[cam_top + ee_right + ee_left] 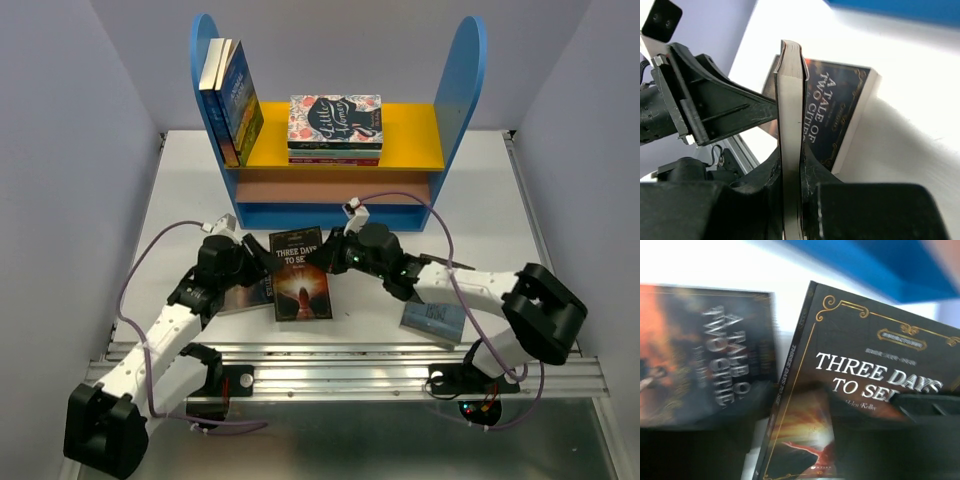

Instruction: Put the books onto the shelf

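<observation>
- Dark brown and orange, the Three Days to See (300,278) book sits between both arms, in front of the shelf (460,90), its cover showing from above.
- The right gripper (792,152) reaches in low from the right, jaws clenched on the book's page edge.
- The left gripper (255,268) meets the book from the opposite side; it isn't grasping.
- A Tale of Two Cities (840,115) lies flat on the table (500,200) beneath the left arm.

book stack (335,128) mid-board, yellow board (412,135) free rightward
</observation>
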Tool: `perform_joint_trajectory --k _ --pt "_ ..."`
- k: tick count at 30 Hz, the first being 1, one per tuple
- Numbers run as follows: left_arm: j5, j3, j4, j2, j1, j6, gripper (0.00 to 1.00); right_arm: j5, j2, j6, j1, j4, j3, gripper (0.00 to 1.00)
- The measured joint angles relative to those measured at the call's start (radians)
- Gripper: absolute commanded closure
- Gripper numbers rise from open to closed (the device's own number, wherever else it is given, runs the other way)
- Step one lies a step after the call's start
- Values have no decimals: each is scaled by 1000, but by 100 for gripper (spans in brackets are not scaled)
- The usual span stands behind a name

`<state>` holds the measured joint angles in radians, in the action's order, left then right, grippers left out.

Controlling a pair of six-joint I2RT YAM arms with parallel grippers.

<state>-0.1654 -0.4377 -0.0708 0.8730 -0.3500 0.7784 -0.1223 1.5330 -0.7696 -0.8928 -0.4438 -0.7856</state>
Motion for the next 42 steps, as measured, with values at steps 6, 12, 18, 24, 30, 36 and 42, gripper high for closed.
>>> perform_joint_trajectory --k 6,12,18,24,30,36,42 --pt "-123 -70 55 -115 -2 -58 1 94 -247 111 -6 92 30 99" --pt "-261 -113 203 -193 -2 -91 1 175 -447 210 4 204 27 99" --pt "-382 -127 344 -208 -2 -95 1 73 -518 224 78 338 -37 99" --pt "-478 -143 460 -148 -1 -82 1 -24 -564 218 97 404 -130 99" --pt "-543 -143 539 -114 -1 -51 1 -92 -621 193 97 413 -156 99" --pt "-602 -143 642 -115 -1 -2 2 -148 -603 171 97 418 -156 99" --pt "-651 -137 703 -114 1 36 17 -148 -537 174 97 436 -183 99"
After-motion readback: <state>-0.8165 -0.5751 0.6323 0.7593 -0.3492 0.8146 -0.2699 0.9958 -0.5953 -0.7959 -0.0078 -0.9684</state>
